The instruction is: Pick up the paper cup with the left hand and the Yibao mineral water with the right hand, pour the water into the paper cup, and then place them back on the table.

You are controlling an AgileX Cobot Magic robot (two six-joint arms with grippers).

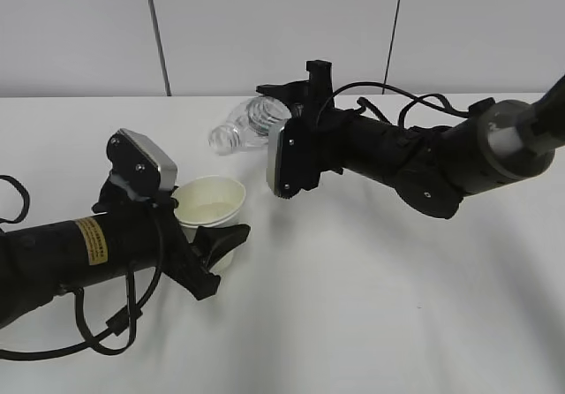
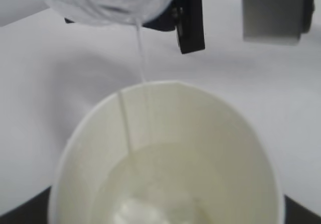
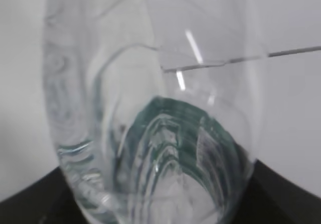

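My left gripper (image 1: 215, 257) is shut on the white paper cup (image 1: 210, 201), holding it just above the table (image 1: 397, 314). In the left wrist view the cup (image 2: 165, 148) fills the frame, its cream inside holding some water. My right gripper (image 1: 288, 104) is shut on the Yibao mineral water (image 1: 244, 125), tipped on its side with its open neck to the left, above and behind the cup. A thin stream of water (image 2: 142, 53) runs from the bottle mouth (image 2: 105, 0) down into the cup. The clear bottle with its green label (image 3: 185, 133) fills the right wrist view.
The right arm's grey-faced camera block (image 1: 287, 160) hangs close to the cup's right side. A loose black cable (image 1: 106, 328) loops under the left arm near the front edge. A white wall with dark seams stands behind the table.
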